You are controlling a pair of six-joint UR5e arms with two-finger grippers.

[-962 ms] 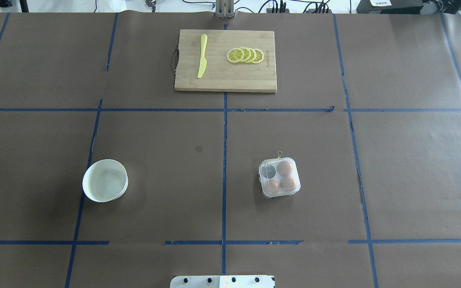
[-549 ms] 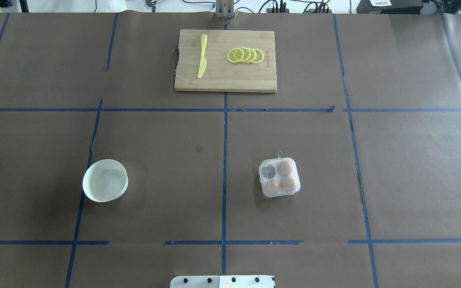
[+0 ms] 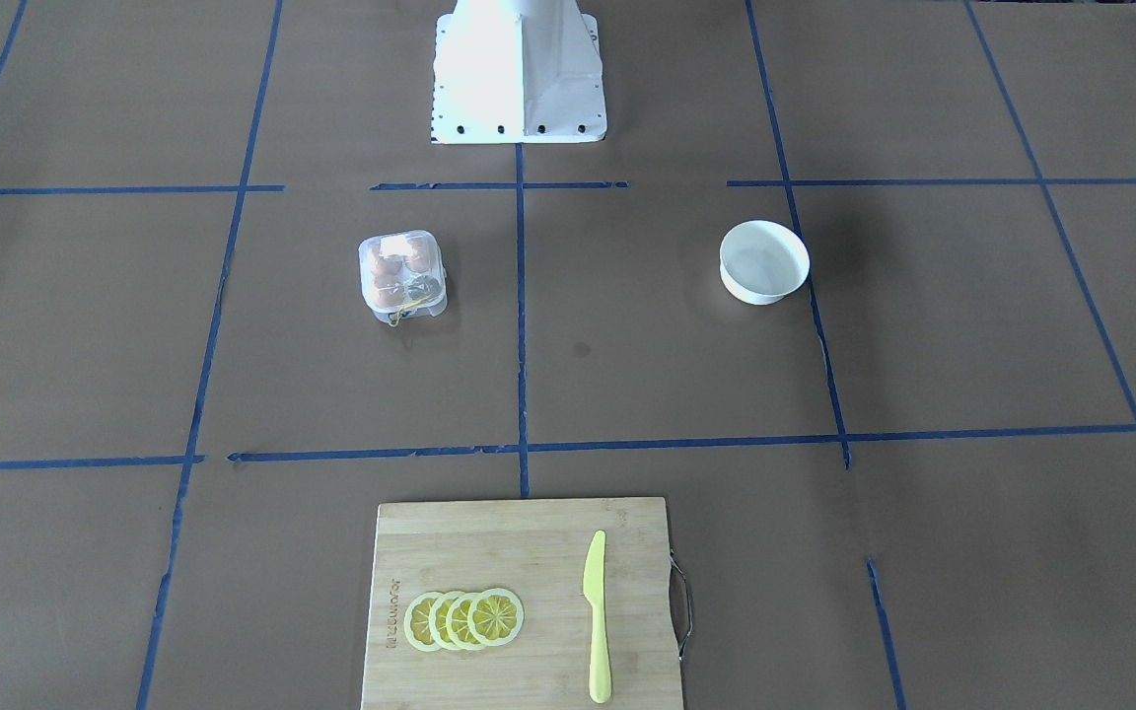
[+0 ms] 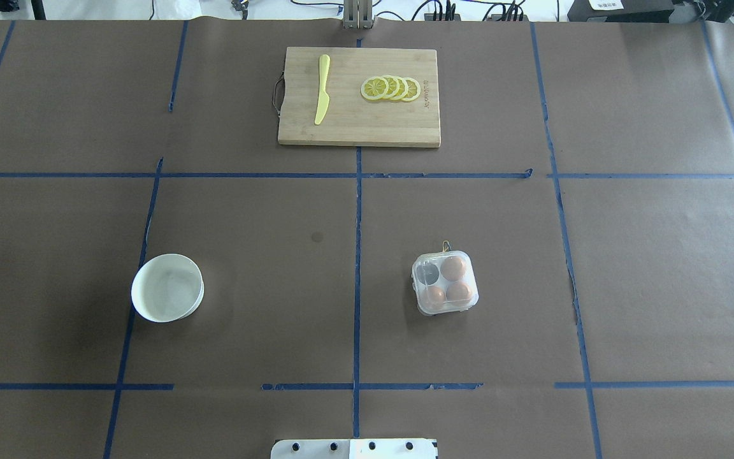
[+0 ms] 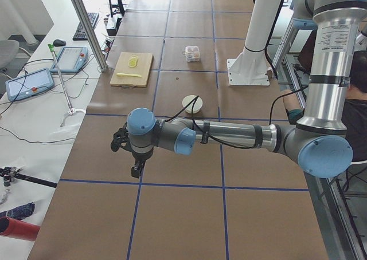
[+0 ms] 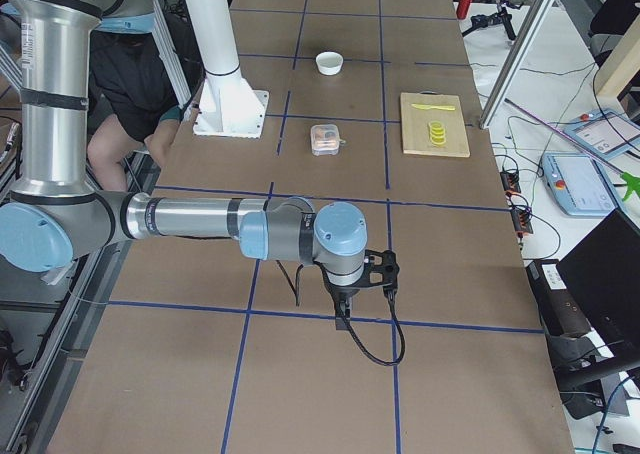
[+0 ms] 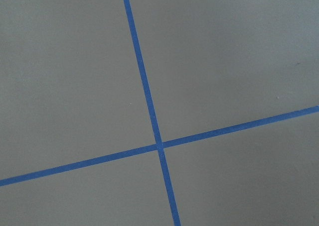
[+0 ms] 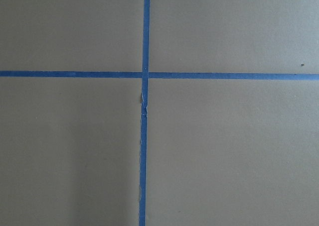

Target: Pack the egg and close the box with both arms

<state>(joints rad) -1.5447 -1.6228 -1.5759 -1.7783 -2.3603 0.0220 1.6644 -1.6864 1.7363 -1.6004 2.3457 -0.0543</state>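
Left gripper (image 5: 136,167) and right gripper (image 6: 345,296) are hanging over taped brown paper in the side views, well apart from the box, and the fingers are apart. Nothing is shifting versus a second ago: the box (image 4: 445,282) is sitting right of centre in the overhead view, holding three eggs (image 4: 453,268), lid seemingly down, so the task is probably idling or finishing

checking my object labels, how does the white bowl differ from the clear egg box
The bowl is round and opaque white; the box is squarish, clear plastic. The bowl looks empty; the box holds three brown eggs, with one cell showing no egg. The bowl sits on the robot's left half, the box on its right. Both rest on the table.
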